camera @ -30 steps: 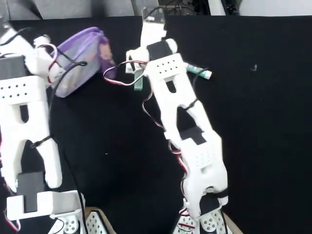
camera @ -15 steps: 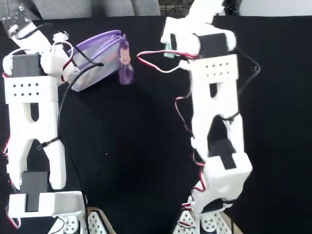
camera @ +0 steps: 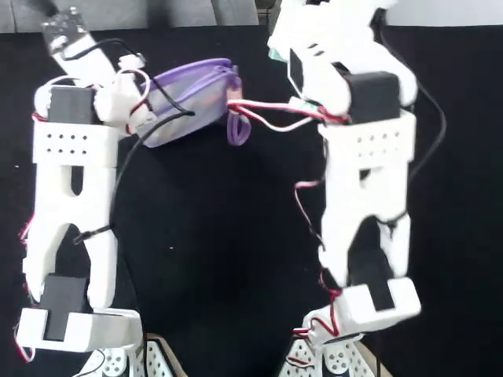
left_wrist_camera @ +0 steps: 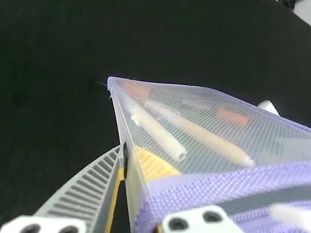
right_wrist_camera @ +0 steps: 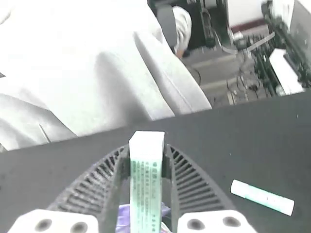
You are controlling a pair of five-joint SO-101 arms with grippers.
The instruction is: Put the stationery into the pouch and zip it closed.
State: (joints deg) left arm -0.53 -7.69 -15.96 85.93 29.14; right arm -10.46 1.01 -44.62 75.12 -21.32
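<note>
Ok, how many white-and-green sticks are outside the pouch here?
2. The held stick is clamped in the right gripper; the loose stick lies on the black table, apart from it. Others may be hidden from these views.

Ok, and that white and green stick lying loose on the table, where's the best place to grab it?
Probably best to take the loose stick at its middle, coming straight down from above and closing across its narrow width. It lies flat on the table, long and thin, with bare cloth along both sides.
</note>
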